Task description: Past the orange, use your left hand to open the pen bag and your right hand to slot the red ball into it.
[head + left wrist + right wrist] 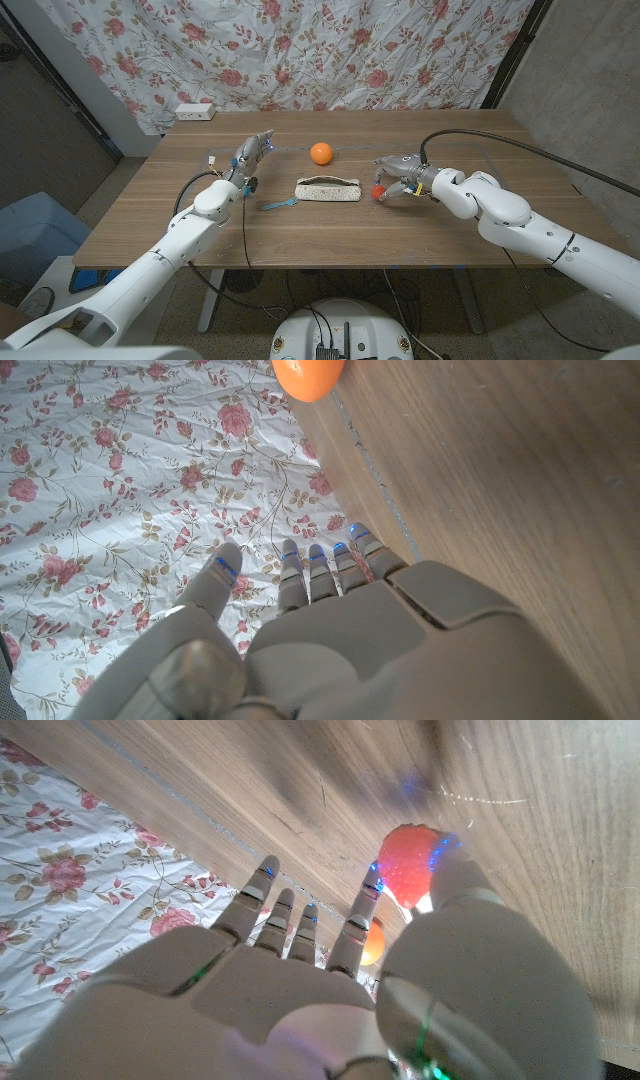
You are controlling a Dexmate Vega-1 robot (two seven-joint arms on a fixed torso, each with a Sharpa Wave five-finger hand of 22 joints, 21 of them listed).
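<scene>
Meanwhile the right robot hand (398, 180) pinches the red ball (379, 192) beside the pen bag (328, 189), orange (320, 153) beyond, left robot hand (254, 152) spread.

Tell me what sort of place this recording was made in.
Probably a makeshift test room rather than a home: a floral sheet hung as a backdrop, a plain wooden table, and a power strip at its far edge.

Open table between the hands, bag and orange in the middle

Between the right hand (400, 178), which pinches the red ball (378, 192), and the pen bag (328, 189) lies bare wood. The orange (320, 153) sits just beyond the bag, right of the left hand (254, 150); a blue fork lies nearer that hand.
</scene>
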